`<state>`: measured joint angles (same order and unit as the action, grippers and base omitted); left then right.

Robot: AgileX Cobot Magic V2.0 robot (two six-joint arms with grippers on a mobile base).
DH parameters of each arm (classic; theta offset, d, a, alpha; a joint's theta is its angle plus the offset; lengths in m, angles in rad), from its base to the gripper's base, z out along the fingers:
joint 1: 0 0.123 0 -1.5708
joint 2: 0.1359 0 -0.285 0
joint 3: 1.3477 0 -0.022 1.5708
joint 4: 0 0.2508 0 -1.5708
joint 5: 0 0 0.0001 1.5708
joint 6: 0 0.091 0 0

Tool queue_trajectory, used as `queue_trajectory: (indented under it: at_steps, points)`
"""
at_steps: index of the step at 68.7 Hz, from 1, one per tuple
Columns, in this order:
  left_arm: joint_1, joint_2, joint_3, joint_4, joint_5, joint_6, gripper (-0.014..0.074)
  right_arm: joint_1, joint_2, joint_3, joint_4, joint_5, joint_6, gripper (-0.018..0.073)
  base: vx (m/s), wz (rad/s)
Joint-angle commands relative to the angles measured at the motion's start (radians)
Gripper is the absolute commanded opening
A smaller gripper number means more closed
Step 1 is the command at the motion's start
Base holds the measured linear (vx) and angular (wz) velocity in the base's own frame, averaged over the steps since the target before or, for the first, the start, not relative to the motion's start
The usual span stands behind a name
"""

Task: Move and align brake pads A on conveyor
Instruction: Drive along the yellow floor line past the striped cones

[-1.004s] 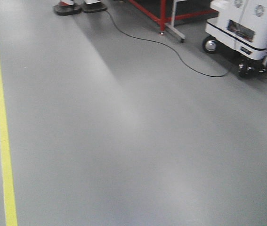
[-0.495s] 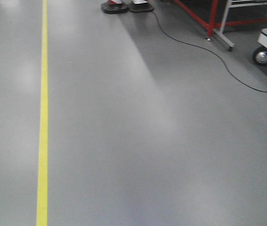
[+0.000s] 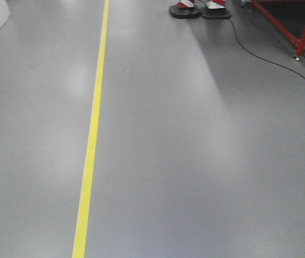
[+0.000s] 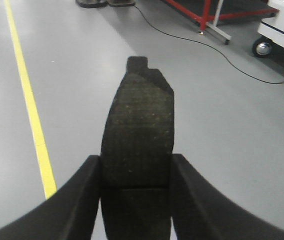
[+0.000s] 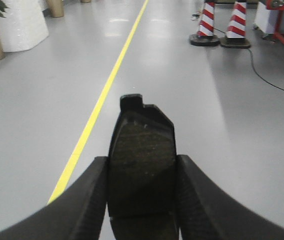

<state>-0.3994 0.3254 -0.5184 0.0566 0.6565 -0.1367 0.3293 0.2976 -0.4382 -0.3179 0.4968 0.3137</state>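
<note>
Each gripper holds one brake pad A over the bare grey floor. In the left wrist view a dark grey pad (image 4: 137,130) with a groove across it sticks out forward, and my left gripper (image 4: 135,167) is shut on its near end. The right wrist view has a second pad (image 5: 143,160) clamped the same way in my right gripper (image 5: 142,167). The conveyor is out of view. Neither gripper nor any pad appears in the front view.
A yellow floor line (image 3: 92,145) runs down the grey floor. Two red-and-white cones (image 5: 221,22) stand ahead, with a black cable (image 3: 281,67) trailing right. A red frame (image 4: 202,14) and a white wheeled cart (image 4: 282,35) stand at the right, white and tan planters (image 5: 11,27) at the left.
The front view has swung left: the yellow line has shifted from the left edge toward the middle, and the white cart and red frame have slid out to the right.
</note>
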Motion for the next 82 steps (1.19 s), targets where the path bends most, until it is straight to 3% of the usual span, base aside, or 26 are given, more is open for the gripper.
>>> queue_trajectory:
  at_steps: [1, 32, 82]
  points:
    - [-0.004, 0.007, -0.024, -0.001, -0.089, -0.003, 0.0083, -0.001, 0.007, -0.029, -0.024, -0.087, -0.007, 0.0032, 0.18, 0.33]
    - [-0.004, 0.007, -0.024, -0.001, -0.089, -0.003, 0.0083, -0.001, 0.007, -0.029, -0.024, -0.087, -0.007, 0.0032, 0.24, 0.21]
    - [-0.004, 0.007, -0.024, -0.001, -0.089, -0.003, 0.0083, -0.001, 0.007, -0.029, -0.024, -0.087, -0.007, 0.0032, 0.41, -0.03]
